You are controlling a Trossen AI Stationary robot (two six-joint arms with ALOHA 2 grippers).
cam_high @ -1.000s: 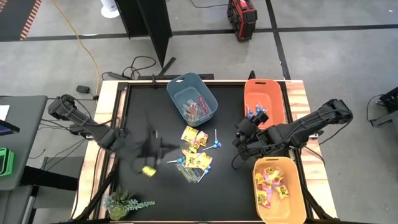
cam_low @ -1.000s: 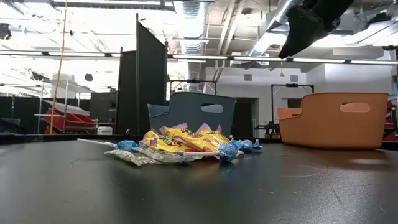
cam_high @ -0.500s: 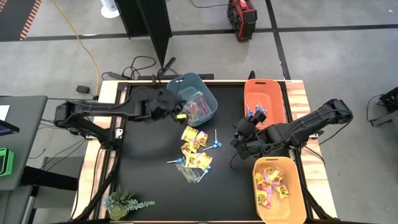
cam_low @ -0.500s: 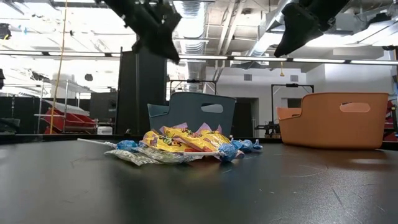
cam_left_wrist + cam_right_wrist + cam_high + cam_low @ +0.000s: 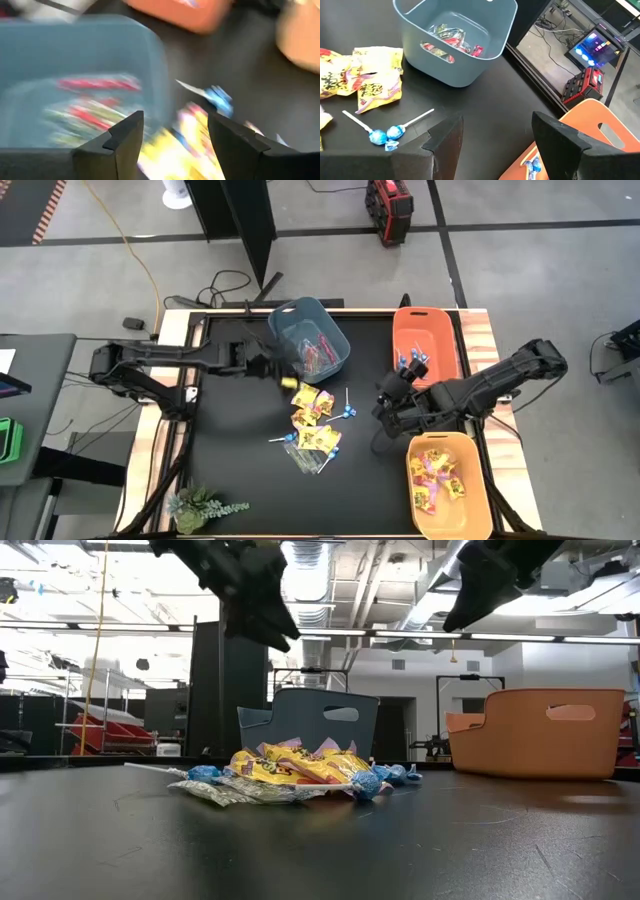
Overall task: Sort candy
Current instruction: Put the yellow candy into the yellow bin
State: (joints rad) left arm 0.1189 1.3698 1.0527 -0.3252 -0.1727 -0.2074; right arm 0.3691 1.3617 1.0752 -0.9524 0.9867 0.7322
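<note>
- Left gripper (image 5: pixel 283 372) up off the black tabletop (image 5: pixel 230 470), reached across to just beside the blue-grey bin (image 5: pixel 286 316), at its side facing the candy pile.
- Fingers (image 5: pixel 120 145) spread apart in the left wrist view, with blurred yellow showing in the gap; the small yellow patch in the high view is part of the gripper itself.
- Right gripper (image 5: pixel 384 402) raised above the tabletop, between the orange bin (image 5: pixel 397 340) and the yellow bin (image 5: pixel 412 480), turned toward the pile; fingers (image 5: pixel 445 142) apart, nothing between them.
- Loose candy heaped near the tabletop's middle, well apart from both grippers' bases: yellow square packets (image 5: pixel 313 401) with red print, a second cluster of packets (image 5: pixel 318 439) lower down.
- Blue-wrapped lollipops (image 5: pixel 345 412) on thin sticks just beside the packets, toward the right arm; another lollipop (image 5: pixel 288 438) on the pile's left edge.
- Clear-wrapped pieces (image 5: pixel 305 459) at the pile's near edge.
- Pinkish and red wrapped sticks (image 5: pixel 451 39) lying inside the blue-grey bin.
- Blue lollipops (image 5: pixel 412 361) in the orange bin, at its end nearest the right gripper.
- Yellow packets (image 5: pixel 438 476) lying in the yellow bin.
- Small green plant (image 5: pixel 195 510) at the tabletop's near left corner.
</note>
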